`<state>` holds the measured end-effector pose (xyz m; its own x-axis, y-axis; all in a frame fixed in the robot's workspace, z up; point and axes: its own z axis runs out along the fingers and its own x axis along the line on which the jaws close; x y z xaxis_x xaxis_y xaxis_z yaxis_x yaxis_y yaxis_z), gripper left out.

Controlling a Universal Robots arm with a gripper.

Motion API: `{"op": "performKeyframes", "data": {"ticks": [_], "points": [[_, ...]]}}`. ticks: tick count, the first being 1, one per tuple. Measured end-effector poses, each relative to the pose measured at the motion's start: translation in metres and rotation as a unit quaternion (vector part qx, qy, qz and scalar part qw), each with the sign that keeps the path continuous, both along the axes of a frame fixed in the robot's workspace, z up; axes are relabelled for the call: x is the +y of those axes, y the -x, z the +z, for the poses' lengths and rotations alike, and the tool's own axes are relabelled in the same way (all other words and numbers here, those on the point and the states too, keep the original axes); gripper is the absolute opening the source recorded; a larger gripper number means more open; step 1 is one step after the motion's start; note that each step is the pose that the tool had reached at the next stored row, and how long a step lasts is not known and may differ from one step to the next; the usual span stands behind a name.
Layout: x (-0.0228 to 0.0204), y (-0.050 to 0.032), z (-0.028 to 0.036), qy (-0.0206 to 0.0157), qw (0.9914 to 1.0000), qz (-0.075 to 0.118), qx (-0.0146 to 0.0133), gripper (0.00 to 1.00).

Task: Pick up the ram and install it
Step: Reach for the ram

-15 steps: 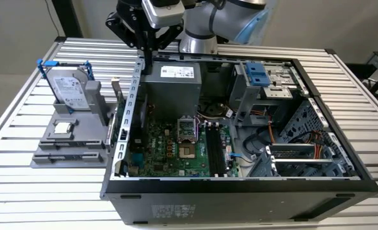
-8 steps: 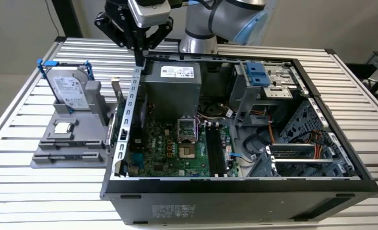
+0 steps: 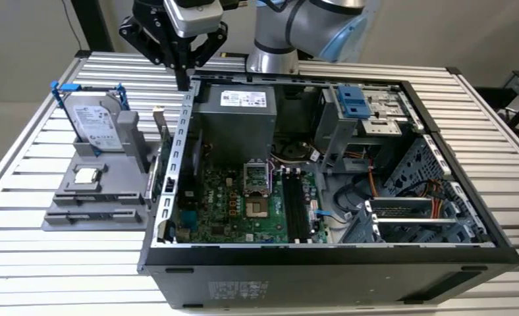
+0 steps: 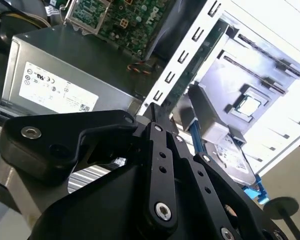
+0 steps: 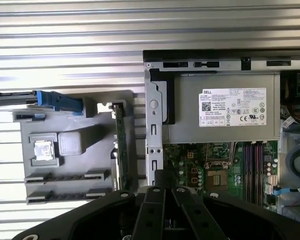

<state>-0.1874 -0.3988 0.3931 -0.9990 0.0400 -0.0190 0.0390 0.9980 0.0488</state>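
Closed on nothing, the black two-fingered claw [image 3: 184,79] hangs over the side wall of the open black computer case [image 3: 330,255]; the thin dark ram sticks stand edgewise in the grey tray outside that wall, their long axes running towards it.

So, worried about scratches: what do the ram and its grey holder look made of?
The ram looks like nearly black circuit board, matte, likely fibreglass. The grey holder looks like matte plastic, moulded or printed: evenly dull, no glare, though painted metal is possible.
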Motion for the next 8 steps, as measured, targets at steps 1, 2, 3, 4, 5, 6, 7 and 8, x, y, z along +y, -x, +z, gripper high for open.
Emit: {"op": "performKeyframes", "data": {"ticks": [1, 2, 3, 4, 5, 6, 7, 8], "points": [[0.0, 0.0012, 0.0, 0.0, 1.0, 0.002, 0.0, 0.0], [0.0, 0.0026, 0.0, 0.0, 0.99999, 0.005, 0.0, 0.0], [0.0, 0.0041, 0.0, 0.0, 0.99998, 0.007, 0.0, 0.0], [0.0, 0.0059, 0.0, 0.0, 0.99997, 0.008, 0.0, 0.0], [0.0, 0.008, 0.0, 0.0, 0.99996, 0.009, 0.0, 0.0], [0.0, 0.0102, 0.0, 0.0, 0.99994, 0.011, 0.0, 0.0], [0.0, 0.0123, 0.0, 0.0, 0.99993, 0.012, 0.0, 0.0], [0.0, 0.0145, 0.0, 0.0, 0.99992, 0.013, 0.0, 0.0]]}}
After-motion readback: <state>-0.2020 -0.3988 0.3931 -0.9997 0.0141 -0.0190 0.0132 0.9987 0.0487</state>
